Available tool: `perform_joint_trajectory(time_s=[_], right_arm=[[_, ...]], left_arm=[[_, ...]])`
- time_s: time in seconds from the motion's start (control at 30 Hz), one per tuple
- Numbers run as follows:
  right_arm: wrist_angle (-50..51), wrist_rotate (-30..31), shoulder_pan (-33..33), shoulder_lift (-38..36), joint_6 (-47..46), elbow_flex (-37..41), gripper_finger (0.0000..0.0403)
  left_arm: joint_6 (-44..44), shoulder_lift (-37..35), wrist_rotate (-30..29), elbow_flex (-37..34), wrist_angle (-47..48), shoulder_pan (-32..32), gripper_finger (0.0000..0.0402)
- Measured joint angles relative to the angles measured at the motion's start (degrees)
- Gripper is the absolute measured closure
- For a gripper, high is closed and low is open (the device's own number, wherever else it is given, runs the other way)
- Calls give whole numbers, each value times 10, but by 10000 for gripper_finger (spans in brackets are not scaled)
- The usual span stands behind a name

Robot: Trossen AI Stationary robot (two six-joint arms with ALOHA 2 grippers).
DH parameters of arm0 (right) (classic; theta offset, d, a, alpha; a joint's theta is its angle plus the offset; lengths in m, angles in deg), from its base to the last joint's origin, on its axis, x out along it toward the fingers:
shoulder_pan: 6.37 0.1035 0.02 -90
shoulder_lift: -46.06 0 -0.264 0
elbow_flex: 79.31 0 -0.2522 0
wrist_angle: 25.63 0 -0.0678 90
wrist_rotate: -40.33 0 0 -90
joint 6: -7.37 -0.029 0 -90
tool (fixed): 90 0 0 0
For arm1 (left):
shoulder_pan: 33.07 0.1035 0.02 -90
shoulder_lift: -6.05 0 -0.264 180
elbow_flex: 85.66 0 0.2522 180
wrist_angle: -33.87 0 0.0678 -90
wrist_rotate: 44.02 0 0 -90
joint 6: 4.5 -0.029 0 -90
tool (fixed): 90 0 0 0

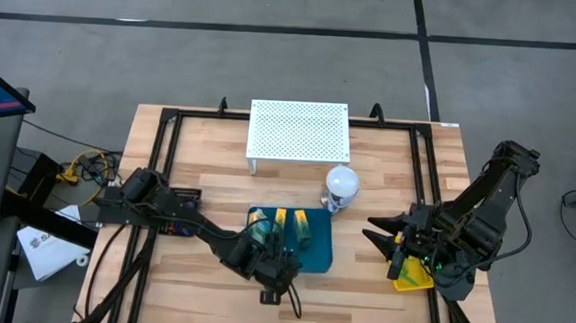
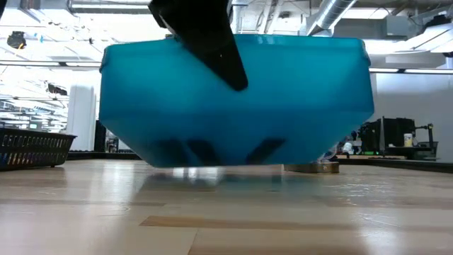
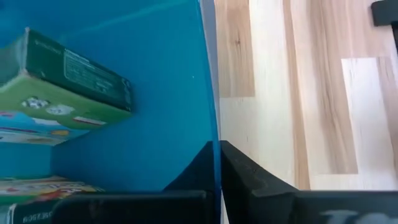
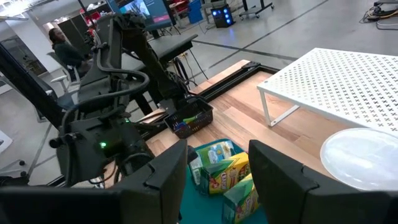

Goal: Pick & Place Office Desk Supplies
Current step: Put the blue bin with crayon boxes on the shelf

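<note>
A blue plastic bin (image 1: 315, 245) sits in the middle of the table and holds yellow-green crayon boxes (image 1: 302, 228), also in the left wrist view (image 3: 62, 81) and the right wrist view (image 4: 224, 168). My left gripper (image 3: 217, 146) is shut on the bin's near wall. In the low view the bin (image 2: 283, 106) fills the picture, its underside a little above the tabletop. My right gripper (image 4: 217, 180) stands open and holds nothing, raised to the right of the bin (image 1: 378, 239). My left gripper pinches the bin's near wall at its rim (image 3: 210, 106), one finger (image 3: 189, 177) inside the bin and one (image 3: 255, 177) outside. The fingers come slanting down from the table's near-left side. In the low view the outer finger (image 2: 223, 53) lies over the wall, and the bin hangs just clear of the table.
A white perforated board (image 1: 300, 132) stands on legs at the back centre. A white ball-shaped object (image 1: 342, 185) is just behind the bin's right corner. A yellow item (image 1: 413, 277) lies under the right arm. A black basket (image 4: 189, 119) stands toward the table's left side.
</note>
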Motion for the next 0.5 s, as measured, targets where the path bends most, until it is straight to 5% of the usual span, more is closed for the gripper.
perform_joint_trajectory(time_s=[0.5], right_arm=[[0,0,0,0,0,0,235]], left_arm=[[19,0,-21,57,60,-27,401]])
